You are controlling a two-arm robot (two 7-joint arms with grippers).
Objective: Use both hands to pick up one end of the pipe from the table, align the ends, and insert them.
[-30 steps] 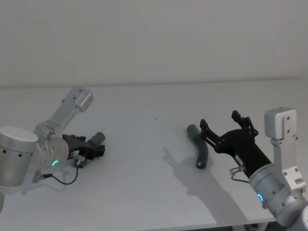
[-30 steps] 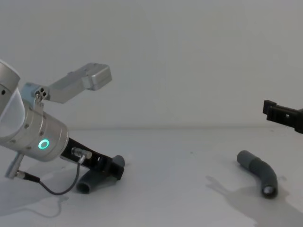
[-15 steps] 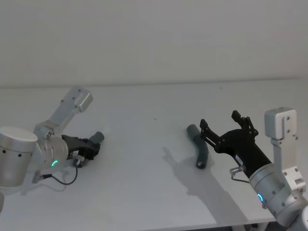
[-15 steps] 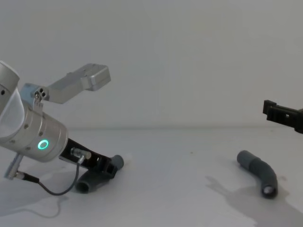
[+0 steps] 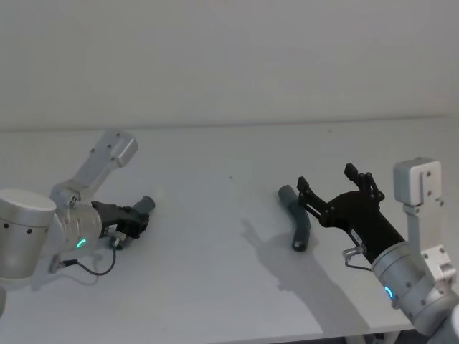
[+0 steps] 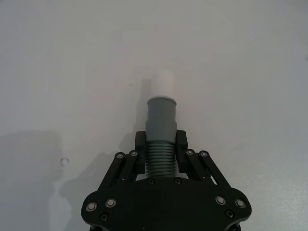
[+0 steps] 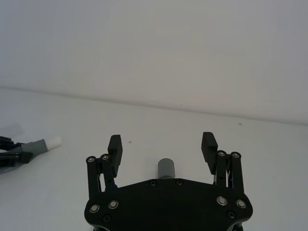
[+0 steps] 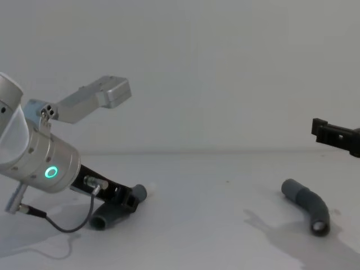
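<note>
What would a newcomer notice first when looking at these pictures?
At the left side of the table, the left hand is closed on a dark ribbed pipe piece, and the piece's white tip sticks out past its grey cuff. On the right, the right hand hangs open above the second curved pipe piece, which lies untouched on the table.

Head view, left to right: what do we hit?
left gripper, shut on the left hose piece → right hose piece → open right gripper
</note>
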